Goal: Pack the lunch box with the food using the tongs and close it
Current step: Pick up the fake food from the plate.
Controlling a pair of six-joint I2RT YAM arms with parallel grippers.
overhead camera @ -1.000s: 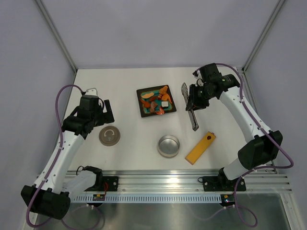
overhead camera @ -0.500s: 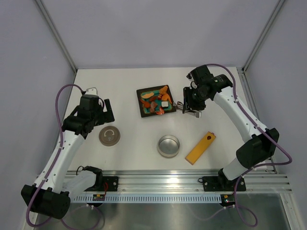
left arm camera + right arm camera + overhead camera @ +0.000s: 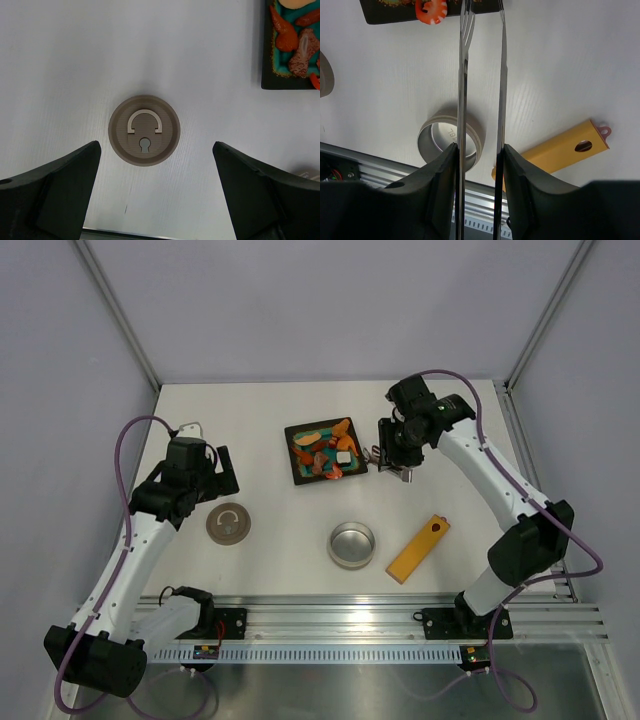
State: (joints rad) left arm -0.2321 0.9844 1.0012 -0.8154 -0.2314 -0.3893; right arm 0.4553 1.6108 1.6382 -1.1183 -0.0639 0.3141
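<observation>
The tongs (image 3: 463, 100) are gripped by the right gripper (image 3: 479, 150), tips at the plate (image 3: 293, 465) of food (image 3: 325, 452) toward the table's (image 3: 260, 410) back edge. The left gripper (image 3: 155, 147) is opened wide above the lid (image 3: 144, 131). Food could be dropped if pinched too softly

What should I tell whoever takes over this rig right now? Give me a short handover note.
Left gripper: open, holding nothing, hovering above the lid.
Right gripper: shut on the tongs, tips at the right edge of the black plate, nothing between them.
Food: all on the plate.
Lunch box: open and empty, on the table nearer the arms than the plate. The lid lies flat to its left, apart from it.
Done: tongs picked up.
Left: move every piece into the lunch box, then put the lid on.
</observation>
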